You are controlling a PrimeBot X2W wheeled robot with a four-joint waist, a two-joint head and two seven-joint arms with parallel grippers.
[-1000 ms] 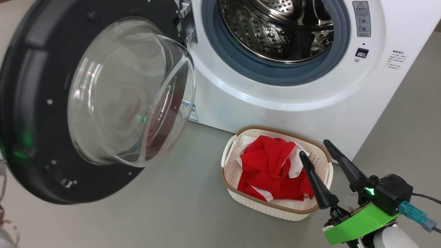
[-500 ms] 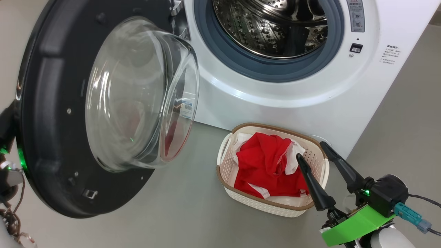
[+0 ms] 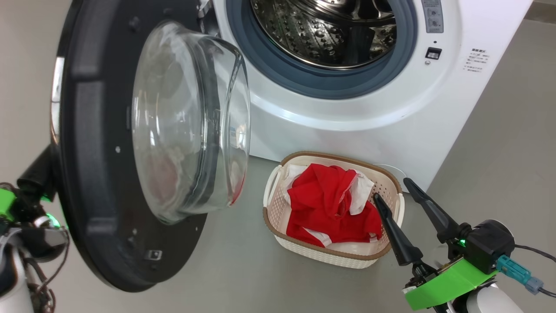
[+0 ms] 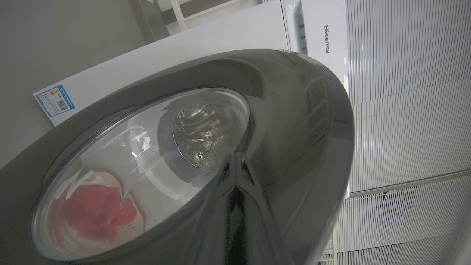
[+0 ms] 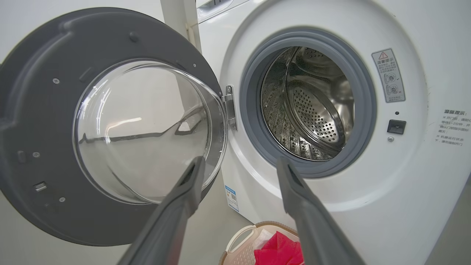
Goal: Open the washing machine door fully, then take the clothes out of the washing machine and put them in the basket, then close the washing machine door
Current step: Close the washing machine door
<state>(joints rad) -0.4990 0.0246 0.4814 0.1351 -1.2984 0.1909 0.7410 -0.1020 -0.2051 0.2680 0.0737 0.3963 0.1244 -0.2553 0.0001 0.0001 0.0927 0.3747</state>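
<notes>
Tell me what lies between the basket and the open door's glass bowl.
Bare grey floor, nothing else, in the head view. The basket, red clothes inside, stands clear of the washing machine door and its glass bowl.

One washing machine [image 3: 347, 113], one washing machine door [image 3: 100, 182] left of right claw [image 3: 396, 193]. One basket [image 3: 299, 245] just beside that claw, one heap of red clothes [image 3: 325, 208] inside; garment count unclear. Two claws: left claw [image 3: 37, 171], right claw.

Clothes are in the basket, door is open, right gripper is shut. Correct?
Not quite. The right gripper is open, fingers spread apart, as the right wrist view shows. The clothes are in the basket and the washing machine door is open.
</notes>
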